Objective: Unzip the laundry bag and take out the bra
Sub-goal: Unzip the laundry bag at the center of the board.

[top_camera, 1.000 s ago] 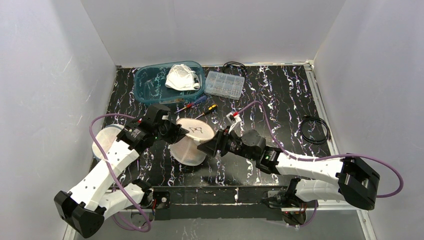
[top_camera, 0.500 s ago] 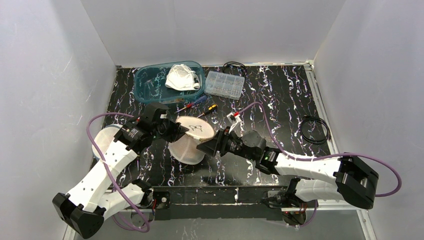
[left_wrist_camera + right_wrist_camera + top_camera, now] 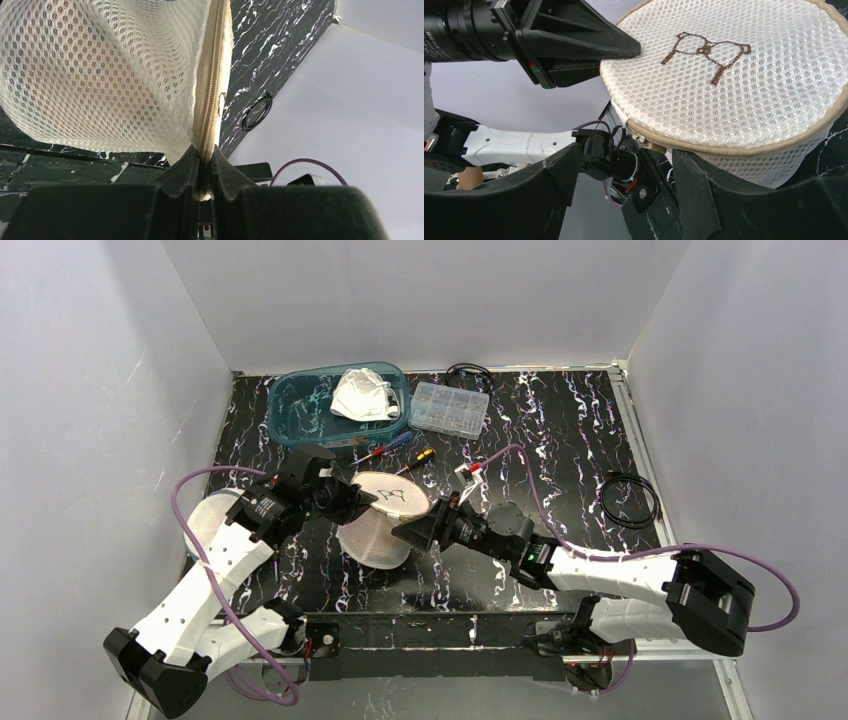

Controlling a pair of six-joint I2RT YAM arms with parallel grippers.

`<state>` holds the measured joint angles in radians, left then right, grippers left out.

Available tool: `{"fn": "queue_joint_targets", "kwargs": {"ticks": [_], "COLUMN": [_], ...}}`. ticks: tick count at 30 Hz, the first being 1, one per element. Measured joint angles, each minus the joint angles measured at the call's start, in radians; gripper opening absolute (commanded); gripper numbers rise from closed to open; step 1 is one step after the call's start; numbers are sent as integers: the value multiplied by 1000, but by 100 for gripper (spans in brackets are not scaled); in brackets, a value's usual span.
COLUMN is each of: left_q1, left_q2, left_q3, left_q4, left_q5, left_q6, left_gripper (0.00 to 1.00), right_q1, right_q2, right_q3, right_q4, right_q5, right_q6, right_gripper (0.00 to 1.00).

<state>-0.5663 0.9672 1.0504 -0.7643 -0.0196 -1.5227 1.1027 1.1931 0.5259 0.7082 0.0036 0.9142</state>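
Pinches, with the left end effector (image 3: 202,161), the beige zipper band (image 3: 211,85) of the round cream mesh laundry bag (image 3: 378,536); jaws pressed together on the band, judged as an anchor against the pull of unzipping. Presents the right end effector (image 3: 410,533) with jaws spread wide and nothing between them, just beside the small tan zipper pull (image 3: 651,146); judged as lined up to take that pull. Holds the bag tilted near mid-tabletop between both end effectors; cannot tell whether its lower edge touches the surface; zipper closed along the visible stretch; bra not discernible through the mesh.

Works over a black tabletop (image 3: 560,440) veined in white; at the far edge, a teal translucent plastic tub (image 3: 300,410) containing a crumpled white cloth (image 3: 362,395), and just beside it a clear compartment box (image 3: 450,408); at the right, well apart, a coiled black cable (image 3: 630,502). Enclosed by plain white walls (image 3: 420,300) on three sides.
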Motion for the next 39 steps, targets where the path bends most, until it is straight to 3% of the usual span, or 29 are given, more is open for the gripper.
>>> {"fn": "queue_joint_targets", "kwargs": {"ticks": [27,39], "left_q1": [0,0], "left_q2": [-6,-6], "left_q3": [21,117], "left_q4": [-1,-3], "left_q5": [10,43], "left_q6": [-36,-49], "left_gripper": [0,0], "right_q1": [0,0], "right_q2": [40,36], "right_q3": [0,-19], "right_q4": [127,204], "right_q5": [-14,-14], "right_q6": [6,6], "right_gripper": [71,72]}}
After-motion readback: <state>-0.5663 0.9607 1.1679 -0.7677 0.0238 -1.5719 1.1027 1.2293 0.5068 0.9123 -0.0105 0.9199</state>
